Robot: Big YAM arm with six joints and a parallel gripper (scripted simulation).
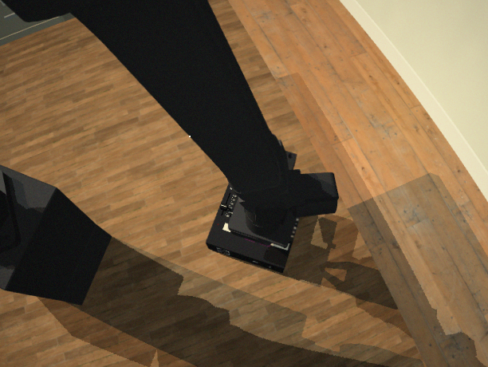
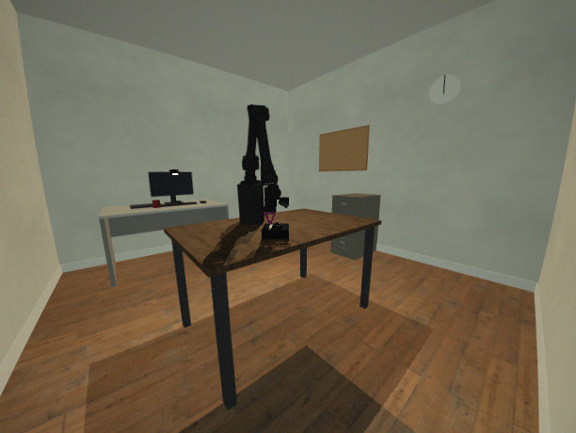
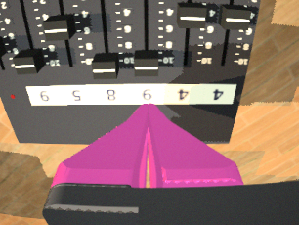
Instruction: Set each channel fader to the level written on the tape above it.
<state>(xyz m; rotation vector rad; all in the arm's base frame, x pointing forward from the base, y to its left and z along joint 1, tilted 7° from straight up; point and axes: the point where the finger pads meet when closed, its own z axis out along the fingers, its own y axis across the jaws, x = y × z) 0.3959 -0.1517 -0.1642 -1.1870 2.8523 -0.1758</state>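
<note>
The black lighting desk (image 1: 251,242) stands on the wooden table, also seen small in the exterior view (image 2: 275,232). In the wrist view a pale tape strip (image 3: 130,95) reads 6, 5, 8, 6, 4, 4 from left to right. Fader caps sit above it: the first (image 3: 27,61), second (image 3: 58,25), third (image 3: 106,64), fourth (image 3: 149,61), fifth (image 3: 195,15) and sixth (image 3: 236,15). Another cap is cut off at the left edge (image 3: 3,44). My gripper (image 3: 148,112) with magenta fingers is shut and empty. Its tips hover over the tape, just below the fourth cap.
My arm (image 1: 191,88) hides most of the desk's top in the top view. The arm's base block (image 1: 52,247) stands to the left. The table's edge (image 1: 383,255) runs close on the desk's right.
</note>
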